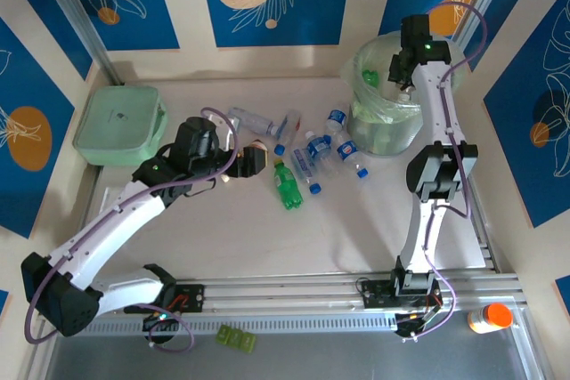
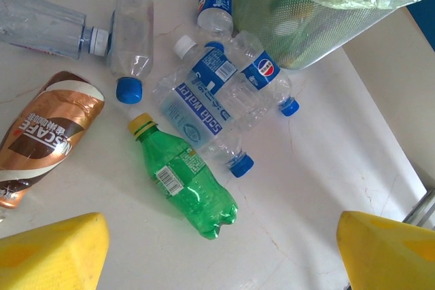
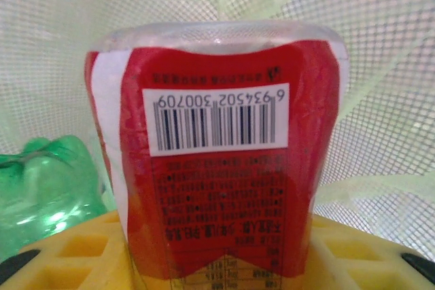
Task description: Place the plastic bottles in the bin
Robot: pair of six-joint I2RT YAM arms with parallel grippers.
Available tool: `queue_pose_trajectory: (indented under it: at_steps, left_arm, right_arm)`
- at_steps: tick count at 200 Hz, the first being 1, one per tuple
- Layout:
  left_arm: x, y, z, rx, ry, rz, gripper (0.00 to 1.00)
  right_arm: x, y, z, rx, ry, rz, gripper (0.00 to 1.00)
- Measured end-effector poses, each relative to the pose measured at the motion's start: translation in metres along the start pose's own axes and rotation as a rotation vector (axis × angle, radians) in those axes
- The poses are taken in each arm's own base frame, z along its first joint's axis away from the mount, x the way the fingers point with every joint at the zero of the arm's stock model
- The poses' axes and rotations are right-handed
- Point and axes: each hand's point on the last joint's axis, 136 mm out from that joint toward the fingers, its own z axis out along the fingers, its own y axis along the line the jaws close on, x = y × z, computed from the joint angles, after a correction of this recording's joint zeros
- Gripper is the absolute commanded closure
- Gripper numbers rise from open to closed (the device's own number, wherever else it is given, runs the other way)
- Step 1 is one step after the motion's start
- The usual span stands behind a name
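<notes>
Several plastic bottles lie in a loose cluster on the table: a green one (image 1: 287, 186) (image 2: 183, 181), clear ones with blue labels and caps (image 1: 317, 156) (image 2: 204, 106), and a crushed clear one (image 1: 254, 120). My left gripper (image 1: 253, 162) (image 2: 224, 263) hovers open just left of the cluster, holding nothing, with the green bottle ahead of its yellow fingers (image 2: 54, 252). My right gripper (image 1: 403, 70) (image 3: 217, 256) is shut on a red-labelled bottle (image 3: 217, 161), held over the bin (image 1: 385, 122) (image 3: 380, 66). A green bottle (image 3: 47, 185) lies inside the bin.
A brown coffee bottle (image 2: 44, 137) lies left of the cluster. A mint-green lidded box (image 1: 120, 125) sits at the far left. An orange-and-white bottle (image 1: 490, 317) lies off the table at the near right. Walls close the back and sides.
</notes>
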Motion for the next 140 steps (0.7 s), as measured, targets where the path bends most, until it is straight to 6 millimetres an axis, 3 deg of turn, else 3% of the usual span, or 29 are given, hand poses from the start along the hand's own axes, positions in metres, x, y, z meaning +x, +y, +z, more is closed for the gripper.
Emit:
queue_pose_trajectory:
  at_steps: [57, 100, 140]
  left_arm:
    - [0.002, 0.003, 0.005, -0.009, 0.012, -0.003, 0.13]
    - [0.001, 0.004, 0.005, -0.015, 0.009, -0.003, 0.12]
    - [0.001, 0.004, 0.005, -0.019, 0.007, -0.003, 0.12]
  right_arm:
    - [0.009, -0.013, 0.018, 0.04, 0.05, 0.005, 0.49]
    - [0.015, -0.01, 0.031, 0.041, 0.076, -0.002, 0.46]
    - [0.021, -0.008, 0.037, 0.049, 0.097, -0.009, 0.36]
